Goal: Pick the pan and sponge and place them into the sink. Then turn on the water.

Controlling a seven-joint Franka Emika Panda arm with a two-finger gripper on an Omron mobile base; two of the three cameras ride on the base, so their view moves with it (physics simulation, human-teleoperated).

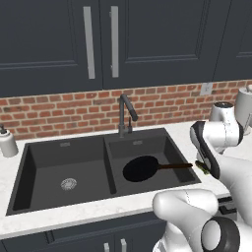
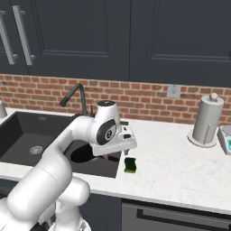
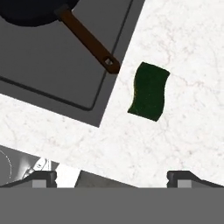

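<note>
Hand view: my gripper [image 3: 112, 177] hangs above the counter [image 3: 183, 144] with its jaws spread wide and nothing between them. The sponge [image 3: 149, 91] lies dark green face up on the white marble, just beside the sink's [image 3: 52, 83] edge and apart from my fingertips [image 3: 41, 178]. The pan [image 3: 30, 11] sits inside the basin, its brown handle [image 3: 87, 41] reaching to the rim near the sponge. In the left base view the pan [image 1: 141, 168] rests in the right basin of the sink [image 1: 64, 162], with the faucet [image 1: 126, 114] behind the divider. In the right base view the sponge [image 2: 130, 165] lies on the counter just below my hand.
</note>
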